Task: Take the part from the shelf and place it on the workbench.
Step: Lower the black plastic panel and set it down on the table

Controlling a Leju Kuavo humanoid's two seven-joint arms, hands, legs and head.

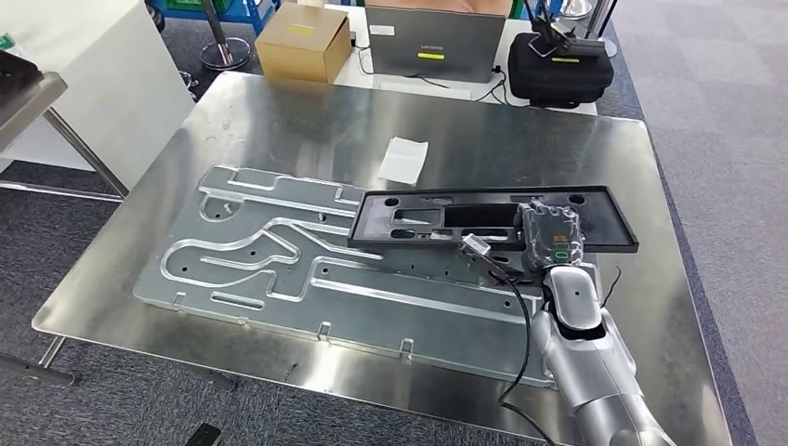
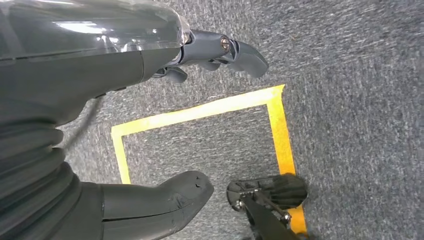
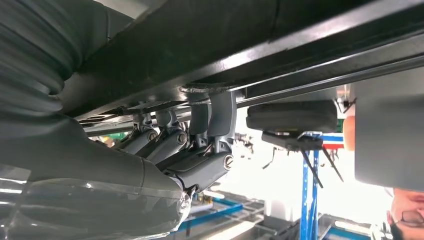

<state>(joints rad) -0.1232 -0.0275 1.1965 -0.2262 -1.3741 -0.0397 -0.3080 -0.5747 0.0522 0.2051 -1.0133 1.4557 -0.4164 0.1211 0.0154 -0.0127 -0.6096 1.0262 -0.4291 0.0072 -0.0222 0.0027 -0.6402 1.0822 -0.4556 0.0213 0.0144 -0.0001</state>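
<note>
A long black plastic frame part lies across the far right of a grooved aluminium plate on the steel workbench. My right hand grips the frame near its right end. In the right wrist view its fingers hook up around the black part's edge. Whether that end touches the plate I cannot tell. My left hand hangs over grey carpet, thumb and fingers apart, holding nothing.
A white slip of paper lies on the bench beyond the part. Behind the bench stand a cardboard box, a grey laptop and a black bag. A person is near. Yellow tape marks the floor.
</note>
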